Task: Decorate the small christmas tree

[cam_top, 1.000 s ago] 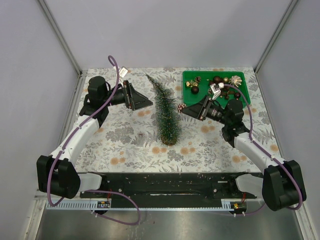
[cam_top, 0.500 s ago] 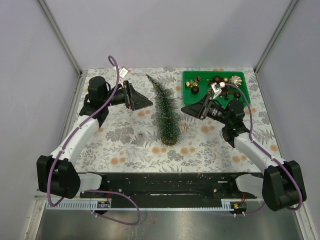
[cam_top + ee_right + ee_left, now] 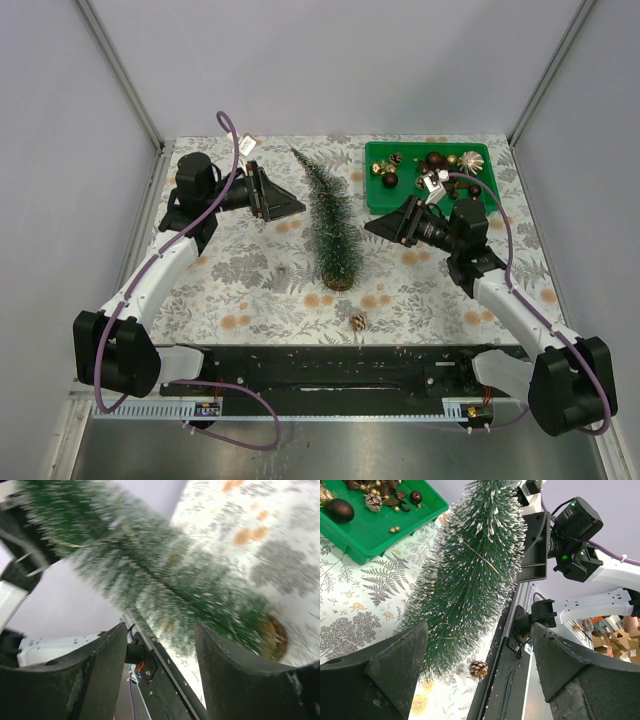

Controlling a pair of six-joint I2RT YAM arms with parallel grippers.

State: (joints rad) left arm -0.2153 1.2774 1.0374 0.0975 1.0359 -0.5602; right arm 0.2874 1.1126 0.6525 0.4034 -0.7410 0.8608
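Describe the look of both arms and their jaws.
The left arm and right arm match: white shells on the long links, black joints and bases. A purple cable loops along each. The jaws are black, matte wedges.

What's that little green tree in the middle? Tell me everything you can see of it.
The small christmas tree is a slim cone of dark green bristles with frosty white tips, like a bottle brush, on a round base that looks like light wood. It stands on its base near the middle of the floral table cloth, between the left gripper and the right gripper; neither touches it. No ornament shows on it.
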